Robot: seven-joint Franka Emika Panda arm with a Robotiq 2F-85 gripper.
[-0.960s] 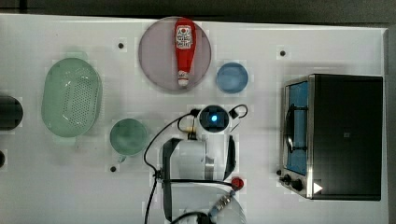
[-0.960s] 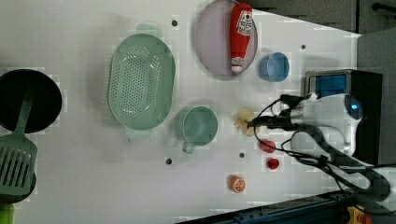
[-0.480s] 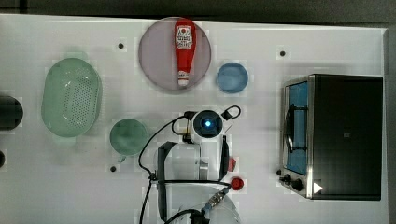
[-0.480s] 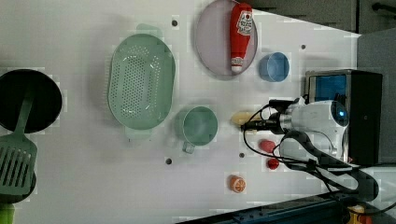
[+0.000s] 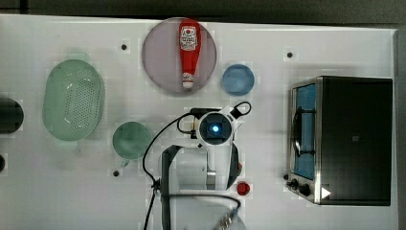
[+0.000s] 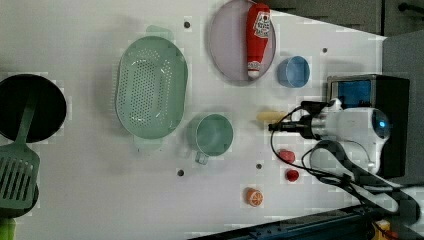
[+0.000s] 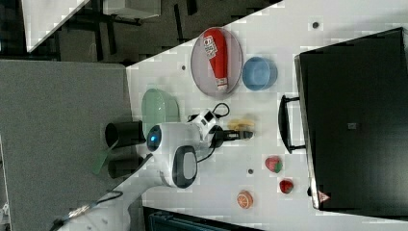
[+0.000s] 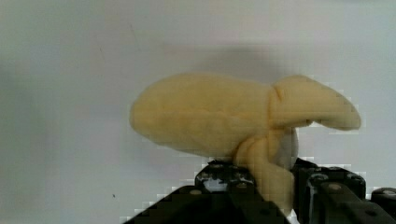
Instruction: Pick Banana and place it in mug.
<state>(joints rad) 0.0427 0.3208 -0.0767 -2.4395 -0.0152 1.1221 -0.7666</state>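
Observation:
The banana [image 8: 210, 116], pale yellow and slightly curved, lies on the white table. It lies to the right of the mug [image 6: 214, 135] in the left view, with a gap between them. My gripper [image 8: 266, 179] is down at the banana [image 6: 267, 116], and its black fingers [image 8: 224, 179] press a fold of it from both sides. In the right view the gripper [image 7: 246, 134] sits right beside the banana [image 7: 242, 123]. The teal-green mug [image 5: 131, 140] stands upright to the left of my wrist [image 5: 216, 128] in the top view.
A ketchup bottle [image 5: 189, 50] lies on a round plate [image 5: 160, 62], with a blue cup [image 5: 238, 79] beside it. A green perforated basket [image 5: 73, 105] is at the top view's left and a toaster oven [image 5: 349, 139] at its right. Two red fruits [image 6: 286, 155] and an orange slice [image 6: 254, 196] lie near the arm.
The fingers have drawn in from wide open onto the banana. The hand has shifted slightly over it.

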